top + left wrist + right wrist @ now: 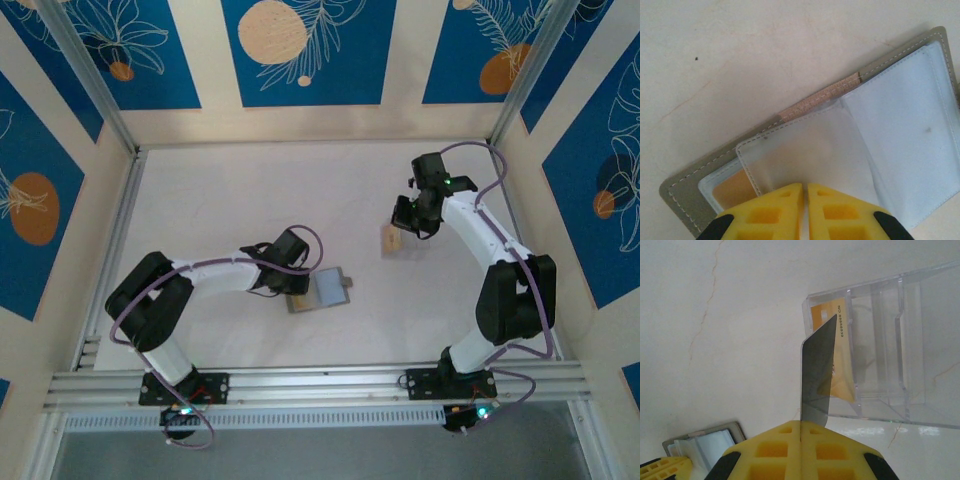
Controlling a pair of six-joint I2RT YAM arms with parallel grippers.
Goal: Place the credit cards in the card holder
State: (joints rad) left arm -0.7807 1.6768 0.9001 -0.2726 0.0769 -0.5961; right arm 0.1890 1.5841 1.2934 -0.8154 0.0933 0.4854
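Left gripper [805, 187] clamps, seemingly on a sleeve [810, 150], pinning the holder [682, 197] open on the table [220, 200], while right gripper [801, 424] pinches a dark card [817, 375] edge-up above the stand [890, 340], ready for insertion.

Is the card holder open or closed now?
Open. The card holder lies spread flat, its pale inner sleeves showing.

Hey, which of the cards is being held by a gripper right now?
The dark card, pinched by the right gripper. The yellow card sits in the clear stand instead.
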